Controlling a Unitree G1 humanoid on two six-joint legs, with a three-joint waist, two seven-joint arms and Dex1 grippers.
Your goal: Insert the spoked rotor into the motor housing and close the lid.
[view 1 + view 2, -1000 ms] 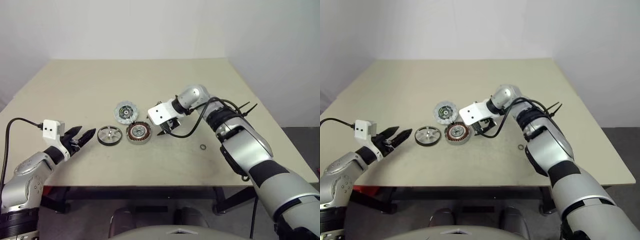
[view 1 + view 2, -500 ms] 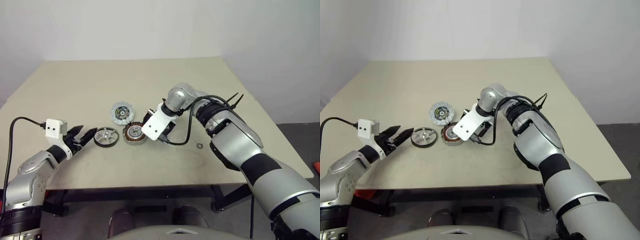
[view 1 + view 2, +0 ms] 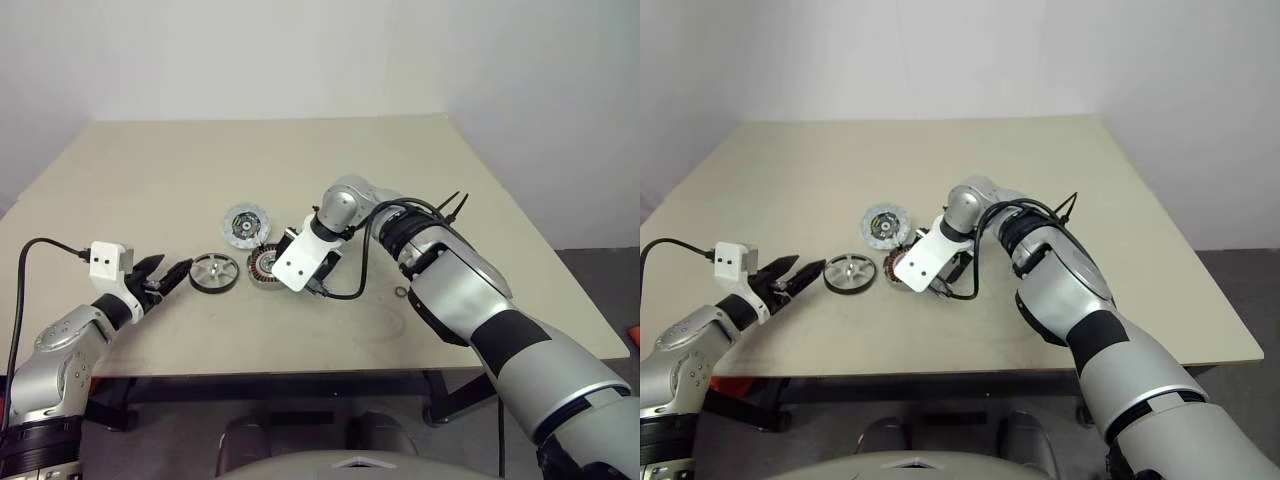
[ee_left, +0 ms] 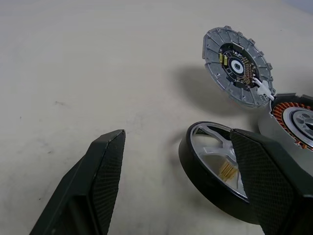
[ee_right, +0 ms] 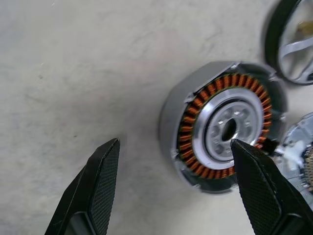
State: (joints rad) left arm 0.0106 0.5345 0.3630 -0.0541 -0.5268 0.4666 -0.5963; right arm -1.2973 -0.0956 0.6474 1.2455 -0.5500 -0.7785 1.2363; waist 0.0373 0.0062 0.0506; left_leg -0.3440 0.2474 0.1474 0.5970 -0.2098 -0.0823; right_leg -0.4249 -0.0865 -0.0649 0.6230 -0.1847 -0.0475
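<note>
Left gripper (image 3: 172, 274) low over the table (image 3: 180, 170), fingers spread wide, empty, tips just left of the spoked rotor (image 3: 215, 272). Rotor lies flat on the table. Motor housing (image 3: 263, 266) just beside it to the right, windings up. Lid (image 3: 243, 225) flat behind the pair. Right gripper (image 5: 171, 196) tilted down over the housing, fingers wide apart, gripping nothing. Small ring (image 3: 401, 293) further right.

The counter (image 4: 73, 58) is seen as matt beige, faintly scuffed. The spoked rotor (image 4: 215, 169) shows brushed silver metal within a glossy black rim. The motor housing (image 5: 222, 127) presents satin grey metal, copper-coloured windings and a polished hub. The lid (image 4: 238, 66) is dull cast grey metal. The fingers (image 5: 98, 191) carry finely textured matt black pads.
</note>
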